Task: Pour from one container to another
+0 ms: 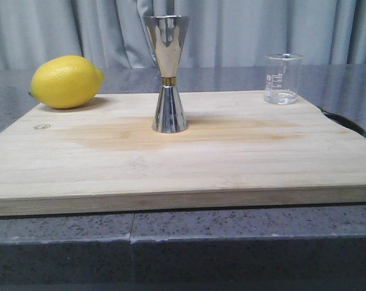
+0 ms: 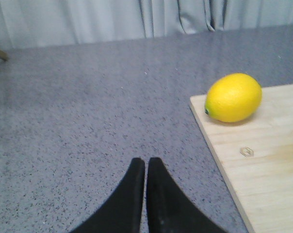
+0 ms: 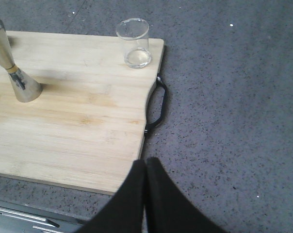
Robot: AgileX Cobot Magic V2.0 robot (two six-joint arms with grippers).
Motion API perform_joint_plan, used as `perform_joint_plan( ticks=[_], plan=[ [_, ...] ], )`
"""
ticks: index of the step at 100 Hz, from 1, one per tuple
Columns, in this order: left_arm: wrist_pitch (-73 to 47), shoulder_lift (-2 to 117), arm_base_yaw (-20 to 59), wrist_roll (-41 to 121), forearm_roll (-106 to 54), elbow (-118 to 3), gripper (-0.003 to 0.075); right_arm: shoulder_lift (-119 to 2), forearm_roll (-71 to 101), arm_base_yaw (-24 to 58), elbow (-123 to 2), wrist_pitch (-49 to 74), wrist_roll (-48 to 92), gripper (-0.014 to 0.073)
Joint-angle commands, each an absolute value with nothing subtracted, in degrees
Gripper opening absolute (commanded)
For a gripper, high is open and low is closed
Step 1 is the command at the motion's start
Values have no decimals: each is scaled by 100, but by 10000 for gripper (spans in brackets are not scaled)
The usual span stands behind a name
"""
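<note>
- Looking over the board (image 1: 183, 157), we are judging that the pour is not yet begun: the glass beaker (image 1: 283, 79) is standing upright at the board's far right corner, and the steel jigger (image 1: 168, 73) is standing upright near the middle, well apart from it.
- We are seeing the left gripper (image 2: 145, 167) with its two black fingers pressed together, holding nothing, over the grey counter (image 2: 88, 121) beside the board's left edge.
- We are seeing the right gripper (image 3: 145, 170) likewise closed and empty, hanging over the board's near right edge, close to the black handle (image 3: 158, 104).
- We are worrying first about the jigger: it is tall on a narrow foot, so a nudge from an arm or from the beaker's lip could be tipping it over.
- We are also worrying about the beaker: it is sitting right at the corner, so a closed gripper pushing it instead of opening around it could be shoving it off the board.
- We are expecting a spill if the jigger is tilted before its lip is over the beaker's mouth.
- We are noticing no liquid in the beaker; the printed marks are too small to read.
- We are unable to see into the jigger's top cup.
- We are leaving the lemon (image 1: 66, 82) alone at the far left corner.
</note>
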State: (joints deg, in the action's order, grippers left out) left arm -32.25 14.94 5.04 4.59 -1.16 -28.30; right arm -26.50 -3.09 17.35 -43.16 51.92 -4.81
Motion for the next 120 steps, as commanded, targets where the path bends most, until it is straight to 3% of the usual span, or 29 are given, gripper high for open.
perform_joint_plan(
  ticks=[1, 34, 120],
  plan=[
    [-1961, 1094, 406, 524, -263, -2337, -19, -2682, -398, 1728, -4465, 4756, -483, -71],
    [354, -186, 406, 514, -397, 46, -19, -2682, -398, 1728, -4465, 4756, -483, -71],
    [578, -174, 406, 514, -142, 49, -19, -2682, -398, 1728, -4465, 4757, -483, -71]
  ],
)
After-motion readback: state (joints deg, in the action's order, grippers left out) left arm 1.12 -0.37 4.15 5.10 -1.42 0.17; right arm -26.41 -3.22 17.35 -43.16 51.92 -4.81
